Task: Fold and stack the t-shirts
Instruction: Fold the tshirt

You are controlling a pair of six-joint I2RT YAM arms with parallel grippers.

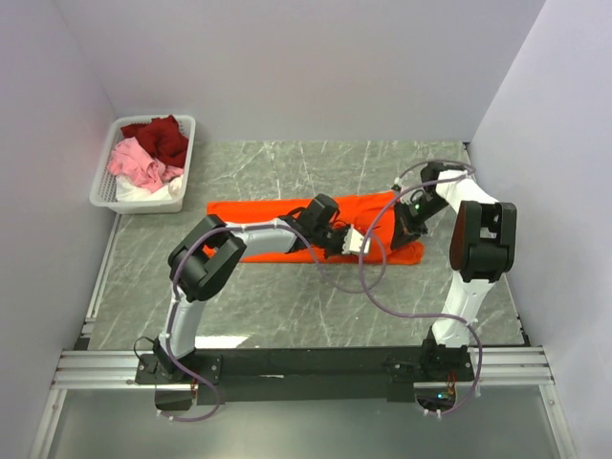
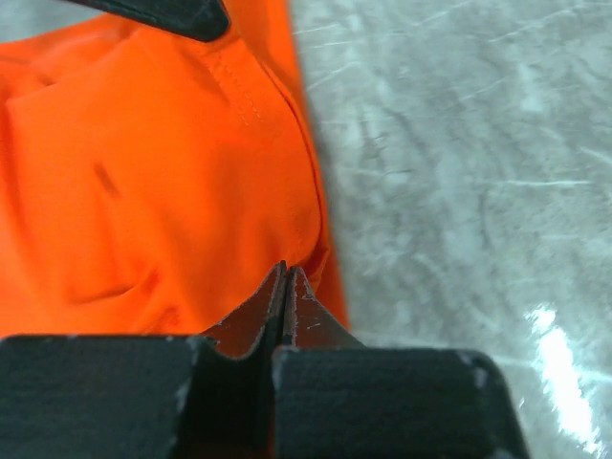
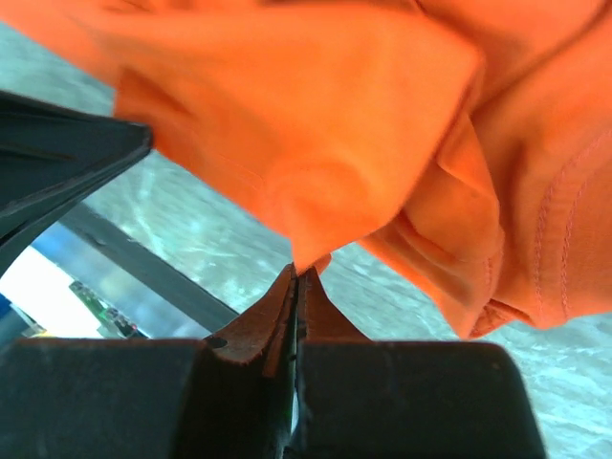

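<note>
The bright orange t-shirt (image 1: 260, 214) lies folded as a long strip across the middle of the table. My left gripper (image 1: 359, 244) is shut on the orange shirt's edge (image 2: 304, 251) near its right end, low over the table. My right gripper (image 1: 402, 222) is shut on a lifted corner of the same shirt (image 3: 316, 153), which hangs in folds above the table. Dark red (image 1: 161, 137), pink (image 1: 134, 163) and white (image 1: 153, 191) shirts lie bunched in the basket at the back left.
The white slotted basket (image 1: 103, 186) stands at the back left against the left wall. Grey marble tabletop (image 1: 287, 306) runs in front of the shirt. Purple cables (image 1: 382, 287) loop from the arms over the table's right half. Walls close in left, back and right.
</note>
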